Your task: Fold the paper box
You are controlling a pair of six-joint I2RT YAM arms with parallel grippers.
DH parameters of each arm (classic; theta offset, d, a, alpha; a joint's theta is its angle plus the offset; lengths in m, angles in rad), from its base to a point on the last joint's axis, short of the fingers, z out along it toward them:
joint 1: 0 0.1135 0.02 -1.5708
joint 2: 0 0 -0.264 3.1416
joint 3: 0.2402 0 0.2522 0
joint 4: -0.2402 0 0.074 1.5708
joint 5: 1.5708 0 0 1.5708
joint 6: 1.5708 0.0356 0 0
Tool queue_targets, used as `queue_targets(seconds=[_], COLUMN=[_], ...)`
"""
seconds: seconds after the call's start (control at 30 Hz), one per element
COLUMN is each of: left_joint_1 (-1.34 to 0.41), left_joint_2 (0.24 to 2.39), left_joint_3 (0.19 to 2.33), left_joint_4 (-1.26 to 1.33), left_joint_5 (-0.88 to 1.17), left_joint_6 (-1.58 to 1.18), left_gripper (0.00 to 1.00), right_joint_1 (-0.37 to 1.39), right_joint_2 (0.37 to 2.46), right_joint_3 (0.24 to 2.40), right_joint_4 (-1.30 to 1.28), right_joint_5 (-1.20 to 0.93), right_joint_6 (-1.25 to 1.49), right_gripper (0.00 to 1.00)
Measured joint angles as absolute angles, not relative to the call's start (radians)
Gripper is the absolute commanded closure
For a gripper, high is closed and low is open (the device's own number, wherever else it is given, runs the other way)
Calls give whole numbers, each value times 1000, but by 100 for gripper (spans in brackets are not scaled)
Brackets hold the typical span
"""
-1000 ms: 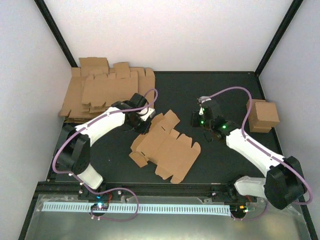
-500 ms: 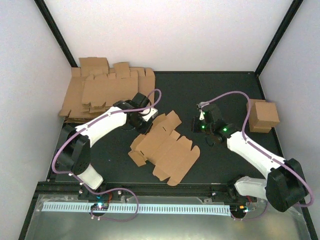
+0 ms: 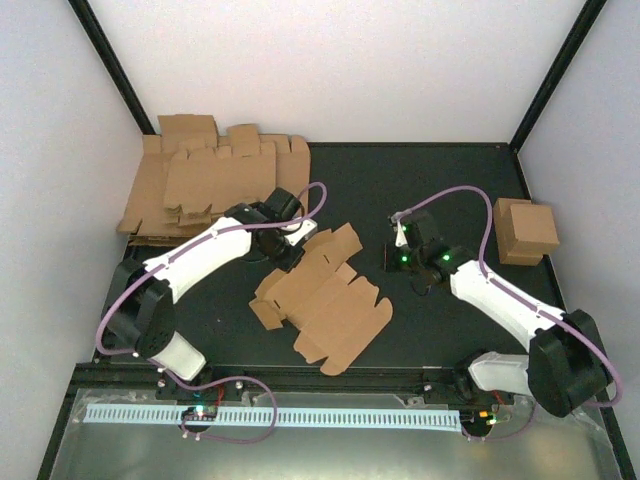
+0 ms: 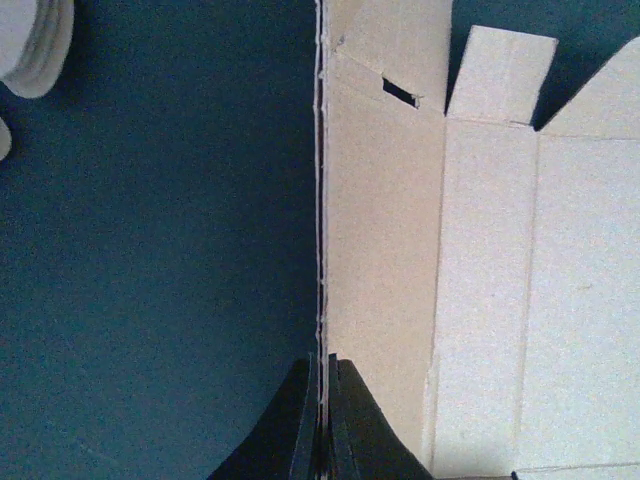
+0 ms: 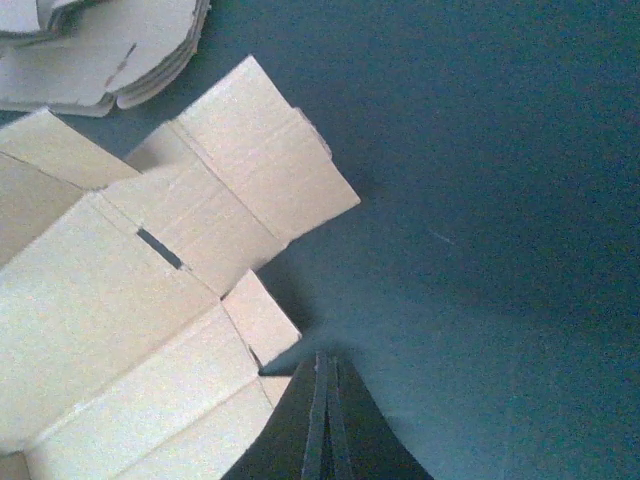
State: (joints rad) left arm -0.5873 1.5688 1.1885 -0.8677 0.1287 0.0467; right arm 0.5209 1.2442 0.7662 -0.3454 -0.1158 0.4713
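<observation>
The paper box (image 3: 322, 302) lies as a flat brown blank in the middle of the black table, flaps spread. My left gripper (image 3: 294, 248) is at its far left edge. In the left wrist view the left gripper (image 4: 322, 368) is shut on the thin edge of the blank (image 4: 480, 280), which fills the right half. My right gripper (image 3: 394, 259) hovers just right of the blank, touching nothing. Seen from the right wrist, the right gripper (image 5: 325, 362) is shut and empty beside a small flap (image 5: 262, 320) of the paper box (image 5: 110, 330).
A pile of flat brown blanks (image 3: 212, 182) sits at the back left, also visible as a pile (image 5: 100, 50) in the right wrist view. Folded brown boxes (image 3: 526, 230) stand at the right edge. White walls enclose the table.
The blank has slid toward the near left with my left gripper holding its edge. My right gripper has come a little nearer and lower beside the blank.
</observation>
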Motion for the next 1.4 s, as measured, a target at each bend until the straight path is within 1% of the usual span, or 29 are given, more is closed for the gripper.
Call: queue_targets(seconds=[0.13, 0.37, 0.53, 0.8, 1.13, 1.4], left_joint_1=[-609, -690, -709, -719, -731, -735], left_joint_2=[1555, 1553, 1517, 1498, 1501, 1511], left_joint_3=[1188, 1188, 1176, 1166, 1156, 1156], left_joint_4=[-867, -867, -862, -855, -852, -842], left_joint_5=[84, -24, -49, -52, -70, -97], left_joint_6=[55, 69, 69, 69, 72, 71], left_gripper=[98, 99, 98, 98, 98, 99], right_joint_1=[521, 521, 521, 521, 520, 519], right_joint_2=[1272, 1373, 1454, 1570, 1698, 1715], right_joint_3=[766, 766, 766, 782, 852, 885], right_joint_4=[-359, -350, -312, -274, -239, -224], right_joint_5=[-156, -302, -377, -387, -386, -385], right_joint_6=[466, 467, 473, 472, 472, 472], right_gripper=[98, 98, 98, 98, 98, 98])
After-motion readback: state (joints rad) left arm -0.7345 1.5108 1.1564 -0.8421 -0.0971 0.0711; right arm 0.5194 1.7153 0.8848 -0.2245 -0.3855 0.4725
